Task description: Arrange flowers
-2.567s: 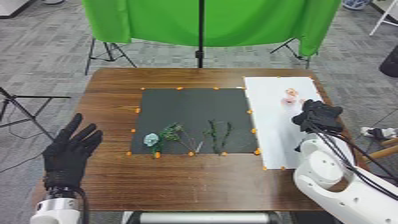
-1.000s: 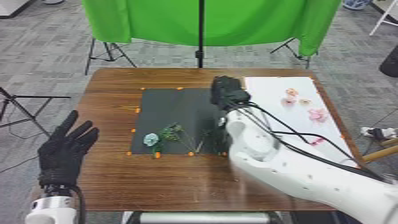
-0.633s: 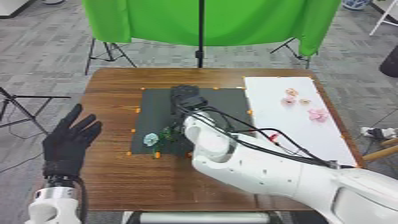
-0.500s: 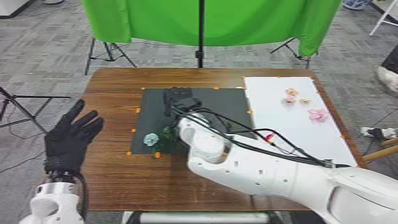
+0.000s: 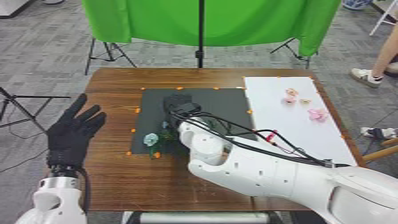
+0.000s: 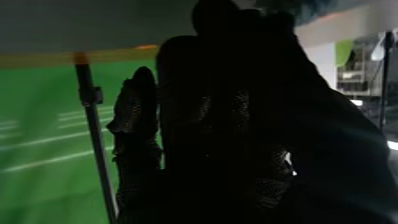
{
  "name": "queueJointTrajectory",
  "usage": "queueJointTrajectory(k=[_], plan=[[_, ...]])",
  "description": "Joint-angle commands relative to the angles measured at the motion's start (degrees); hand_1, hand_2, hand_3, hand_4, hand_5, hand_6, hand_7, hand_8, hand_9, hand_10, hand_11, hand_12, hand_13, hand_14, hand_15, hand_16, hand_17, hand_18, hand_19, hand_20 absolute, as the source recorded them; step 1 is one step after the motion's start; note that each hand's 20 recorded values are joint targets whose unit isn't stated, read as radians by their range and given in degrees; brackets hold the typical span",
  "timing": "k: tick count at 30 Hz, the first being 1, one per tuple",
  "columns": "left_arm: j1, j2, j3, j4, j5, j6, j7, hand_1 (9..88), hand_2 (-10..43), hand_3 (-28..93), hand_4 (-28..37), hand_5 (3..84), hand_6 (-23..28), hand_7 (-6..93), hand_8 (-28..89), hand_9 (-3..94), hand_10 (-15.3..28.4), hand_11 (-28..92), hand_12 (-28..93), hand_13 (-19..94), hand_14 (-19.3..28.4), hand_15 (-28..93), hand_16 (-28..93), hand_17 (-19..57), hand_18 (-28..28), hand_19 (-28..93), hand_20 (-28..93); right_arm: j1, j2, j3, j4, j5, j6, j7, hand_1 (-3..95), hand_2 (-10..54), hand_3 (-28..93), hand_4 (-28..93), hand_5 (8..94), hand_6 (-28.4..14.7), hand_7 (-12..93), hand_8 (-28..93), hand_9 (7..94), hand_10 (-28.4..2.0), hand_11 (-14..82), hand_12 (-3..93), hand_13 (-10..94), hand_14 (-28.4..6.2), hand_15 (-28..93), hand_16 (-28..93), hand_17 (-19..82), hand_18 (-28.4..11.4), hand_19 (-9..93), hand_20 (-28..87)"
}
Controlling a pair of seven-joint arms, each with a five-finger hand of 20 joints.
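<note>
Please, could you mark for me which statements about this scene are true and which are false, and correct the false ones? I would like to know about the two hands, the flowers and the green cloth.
1. The pink flowers lie on the white sheet. True.
2. The right hand is over the white sheet. False: it is over the dark mat.
3. The left hand is to the left of the dark mat, with its fingers straight. True.
4. The pale blue flower is at the far right corner of the dark mat. False: it is near the mat's near left corner.
5. The green cloth hangs beyond the far edge of the table. True.
</note>
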Motion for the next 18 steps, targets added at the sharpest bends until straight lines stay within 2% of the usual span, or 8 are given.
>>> queueJointTrajectory(k=[1,5,6,7,8,9,14,18], plan=[[4.41,-1.39,-0.58,-0.89,-0.28,0.91,0.74,18.8,7.4,80,-28.3,34.1,6.8,7.5,-8,31.7,19.3,23,11,20,27.1,54,-10,-8.0,28.4,57,3,5.22,-0.88,-1.46,-1.51,-4.28,9.41,4.20,52.2,-9.5,59,-28,74.3,0.9,18,-2,82.9,-8.3,23.8,25.6,71,-5.8,66,21,30,-18.9,84,42],[5.68,-2.07,-0.74,-1.28,-0.53,1.29,1.44,18.8,7.4,80,-28.3,34.1,6.8,7.5,-8,31.7,19.3,23,11,20,27.1,54,-10,-8.0,28.4,57,3,5.39,1.52,2.25,-4.92,-3.79,7.97,4.67,44.9,-9.5,68,-28,72.4,0.6,17,-8,80.1,-10.7,31.5,18.9,70,-7.3,68,21,29,-20.2,85,42],[5.46,-2.33,-0.90,-1.21,-0.35,1.12,0.99,18.8,7.5,80,-28.3,34.1,6.8,7.5,-8,31.7,19.3,23,11,20,27.1,54,-10,-8.0,28.4,57,3,5.11,2.90,3.67,-6.57,-3.29,6.80,4.95,42.8,-9.5,70,-28,71.3,0.5,17,-11,79.0,-11.2,32.2,18.1,69,-8.1,69,21,28,-20.8,86,42],[5.97,-2.20,-0.80,-1.33,-0.54,1.36,1.71,18.8,7.5,80,-28.3,34.1,6.8,7.5,-8,31.7,19.3,23,11,20,27.1,54,-10,-8.0,28.4,57,3,5.06,4.25,4.34,-8.08,-2.76,7.05,6.02,41.2,-9.5,71,-28,70.0,0.4,17,-12,77.8,-11.4,32.5,17.8,67,-8.7,70,21,27,-21.2,86,42],[5.93,-2.50,-1.01,-1.31,-0.33,1.13,1.24,18.8,7.4,80,-28.3,34.1,6.8,7.6,-8,31.7,19.3,23,11,20,27.1,54,-10,-8.0,28.4,57,3,3.56,5.91,6.88,-9.95,-2.59,6.16,5.65,39.8,-9.5,71,-28,68.4,0.3,17,-13,76.0,-12.3,32.3,17.5,66,-9.7,71,20,26,-21.7,86,43],[6.28,-2.54,-0.99,-1.43,-0.58,1.22,1.69,18.8,7.4,80,-28.3,34.1,6.8,7.6,-8,31.7,19.3,23,11,20,27.1,54,-10,-8.0,28.4,57,3,3.49,7.99,7.47,-11.81,-1.51,6.41,6.28,38.9,-9.5,72,-28,67.3,0.2,17,-13,75.1,-12.9,32.0,17.3,65,-10.2,71,20,25,-22.1,86,43],[7.40,-3.13,-1.13,-1.64,-0.55,1.07,1.74,18.8,7.4,80,-28.3,34.0,6.7,7.6,-8,31.6,19.3,23,11,20,27.1,54,-10,-8.0,28.4,57,3,-5.47,18.97,18.29,-21.09,-1.54,3.47,7.29,35.5,-9.5,73,-28,63.0,-0.7,15,-12,69.4,-14.8,30.2,16.2,60,-12.2,74,18,22,-22.9,85,44],[8.03,-3.12,-0.72,-1.66,-0.79,1.13,2.10,18.7,7.4,80,-28.3,34.0,6.8,7.7,-8,31.6,19.3,23,11,20,27.1,54,-10,-8.0,28.4,57,3,-14.91,26.78,27.59,-25.68,-2.08,3.35,8.88,34.3,-9.5,75,-28,60.8,-1.0,15,-12,65.0,-16.2,28.4,15.6,56,-13.4,73,17,19,-23.0,83,45]])
